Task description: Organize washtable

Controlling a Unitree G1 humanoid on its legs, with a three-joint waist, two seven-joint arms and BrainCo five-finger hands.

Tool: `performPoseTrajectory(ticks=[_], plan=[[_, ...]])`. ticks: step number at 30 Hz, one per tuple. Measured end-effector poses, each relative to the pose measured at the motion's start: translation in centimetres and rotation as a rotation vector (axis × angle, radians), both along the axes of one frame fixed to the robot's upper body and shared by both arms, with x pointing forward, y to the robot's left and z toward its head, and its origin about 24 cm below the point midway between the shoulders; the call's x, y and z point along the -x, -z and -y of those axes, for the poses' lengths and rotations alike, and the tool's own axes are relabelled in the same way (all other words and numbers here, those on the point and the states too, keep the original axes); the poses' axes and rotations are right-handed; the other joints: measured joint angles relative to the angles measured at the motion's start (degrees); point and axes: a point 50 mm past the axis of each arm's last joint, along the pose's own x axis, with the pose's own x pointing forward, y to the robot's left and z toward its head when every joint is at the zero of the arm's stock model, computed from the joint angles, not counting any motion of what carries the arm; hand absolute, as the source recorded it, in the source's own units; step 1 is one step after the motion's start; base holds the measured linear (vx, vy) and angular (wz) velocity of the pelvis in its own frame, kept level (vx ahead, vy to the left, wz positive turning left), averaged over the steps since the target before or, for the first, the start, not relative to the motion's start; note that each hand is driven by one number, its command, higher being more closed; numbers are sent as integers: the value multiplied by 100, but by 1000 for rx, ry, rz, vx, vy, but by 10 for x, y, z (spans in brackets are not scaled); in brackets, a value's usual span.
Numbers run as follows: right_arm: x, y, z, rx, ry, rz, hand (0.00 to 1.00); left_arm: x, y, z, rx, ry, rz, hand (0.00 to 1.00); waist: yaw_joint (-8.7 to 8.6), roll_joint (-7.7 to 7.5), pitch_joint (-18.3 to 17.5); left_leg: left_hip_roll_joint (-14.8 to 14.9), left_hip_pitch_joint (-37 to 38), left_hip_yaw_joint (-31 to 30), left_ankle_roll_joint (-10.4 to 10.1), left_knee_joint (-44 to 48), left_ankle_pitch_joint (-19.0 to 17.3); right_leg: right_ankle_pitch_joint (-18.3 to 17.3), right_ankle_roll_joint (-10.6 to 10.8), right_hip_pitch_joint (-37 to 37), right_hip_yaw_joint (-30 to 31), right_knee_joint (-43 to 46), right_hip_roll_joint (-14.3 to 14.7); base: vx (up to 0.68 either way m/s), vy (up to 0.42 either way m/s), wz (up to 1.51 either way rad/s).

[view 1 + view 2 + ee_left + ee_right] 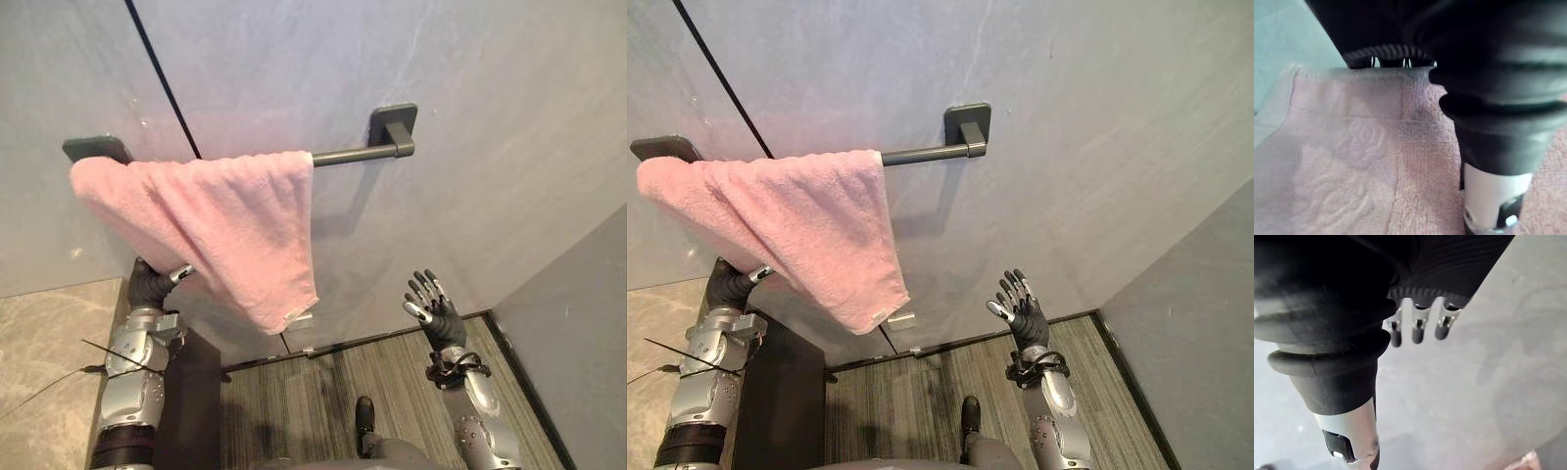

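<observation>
Pink towel (pixel 225 220) is draped over the dark wall bar (pixel 353 155), toward its left end. Left hand (pixel 149 286) sits right at the towel's lower edge, can't tell its grip tbh. Right hand (pixel 439 318) is up near the wall w/ fingers straight, holding nothing.
</observation>
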Motion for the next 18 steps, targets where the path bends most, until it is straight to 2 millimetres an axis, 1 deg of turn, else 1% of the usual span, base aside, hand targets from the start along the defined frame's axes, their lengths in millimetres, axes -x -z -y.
performPoseTrajectory(ticks=[3, 4, 6, 7, 9, 10, 11, 12, 13, 15, 18], plan=[[-1, -8, 0, -12, -6, 36, 0, -2, -2, 1, -21, 4, -1, 100, -9, -10, 2, 13, -41, -1, -11, 64, -16, 6, -8, -17, -2, 0, 6, -6, 5, -1], [-2, -13, -3, -7, -30, 60, 0, -4, -3, 2, -38, 7, 0, 100, -3, -14, 2, 16, -52, 3, -10, 102, -22, -16, 21, -17, -5, 0, 12, 0, 0, 0], [-3, -18, -6, -7, -57, 82, 0, -5, -4, 2, -44, 9, -2, 100, -1, -14, 2, 32, -68, 8, -19, 164, -53, -30, 5, -17, -6, 0, 22, -3, 8, -2], [-4, -25, -8, -11, -80, 111, 0, -6, -4, 2, -53, 9, -3, 100, -5, -14, 2, 52, -105, 18, -29, 237, -83, -39, -7, -17, -10, 1, 33, -14, 28, -5], [-9, -43, -21, -26, -163, 190, 0, -9, -7, 4, -60, 14, -2, 100, 9, -33, -9, 91, -151, 31, -45, 342, -127, -40, -8, -17, -19, 1, 60, -13, 30, -4], [-11, -46, -24, -25, -183, 206, 0, -9, -7, 4, -60, 14, -1, 100, 7, -39, -13, 94, -152, 34, -46, 347, -129, -40, -8, -17, -18, 1, 63, -3, 35, -2], [-17, -58, -30, -10, -251, 253, 0, -12, -8, 5, -67, 24, -1, 100, 8, -59, -23, 104, -161, 29, -55, 361, -134, -41, -9, -17, -7, 1, 66, 0, 0, 0], [-20, -62, -31, 5, -276, 271, 0, -14, -8, 6, -74, 33, -5, 100, 10, -63, -23, 105, -168, 12, -55, 362, -133, -39, -11, -17, -8, 1, 62, 7, 56, 5], [-26, -73, -32, 56, -329, 308, 0, -16, -10, 7, -92, 48, -7, 100, 21, -70, -25, 105, -176, -2, -55, 368, -133, -22, 0, -19, -16, 1, 60, 9, 47, 5], [-35, -88, -32, 130, -383, 351, 0, -17, -13, 5, -101, 48, -1, 100, 29, -71, -26, 105, -179, -4, -55, 368, -133, -4, 7, -20, -18, 1, 57, 17, 60, 2], [-44, -103, -33, 185, -428, 400, 0, -18, -16, 3, -111, 48, 2, 100, 38, -73, -27, 103, -180, -4, -54, 362, -133, 29, -29, -22, -19, 1, 53, 20, 61, 0]])
